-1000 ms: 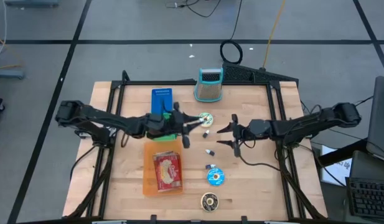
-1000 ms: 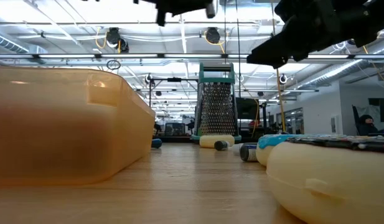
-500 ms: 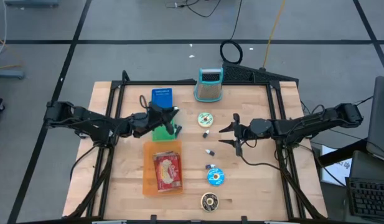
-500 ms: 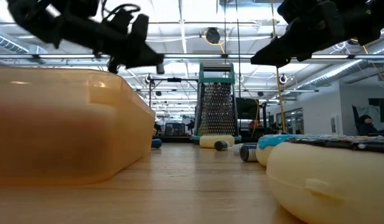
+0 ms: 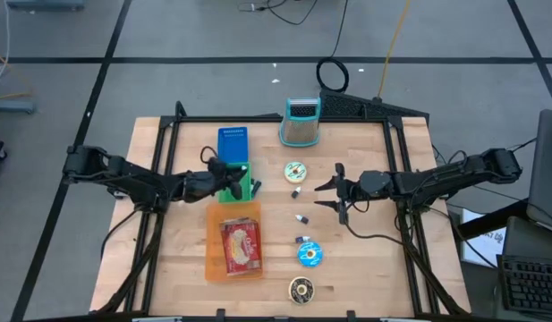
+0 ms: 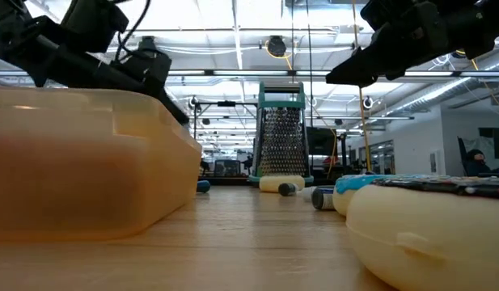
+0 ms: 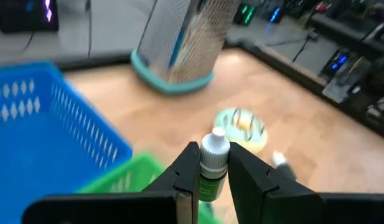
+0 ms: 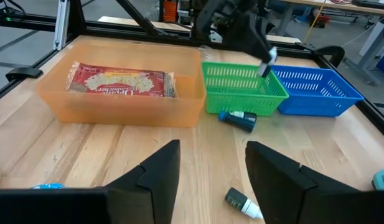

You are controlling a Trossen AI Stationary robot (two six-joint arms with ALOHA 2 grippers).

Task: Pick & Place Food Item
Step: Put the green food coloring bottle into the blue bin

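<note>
The left gripper (image 7: 212,177) holds a small green dropper bottle with a white cap (image 7: 213,163) pinched between its fingers, hovering over the green slatted plastic basket (image 8: 243,87) that sits between the blue slatted plastic basket (image 5: 233,144) and the orange translucent plastic bin (image 5: 234,241). The bottle looks about ready to drop, so this one placement seems close to done. The bin already contains a red-and-yellow flat food packet (image 8: 120,79).

Much appears left: another small bottle (image 8: 239,117) lies on the wooden counter (image 5: 365,259) just beside the green basket, one more (image 8: 243,204) lies nearer the right gripper (image 5: 334,190), and several toy doughnuts (image 5: 309,254) are scattered across the middle.

The right gripper hangs above the counter's right side, fingers spread apart and empty.

A metal box grater with a teal rim (image 5: 300,122) stands at the far edge. The counter is pale butcher-block on a black frame; beyond it is a grey-floored workshop with ceiling strip lights and cables.
</note>
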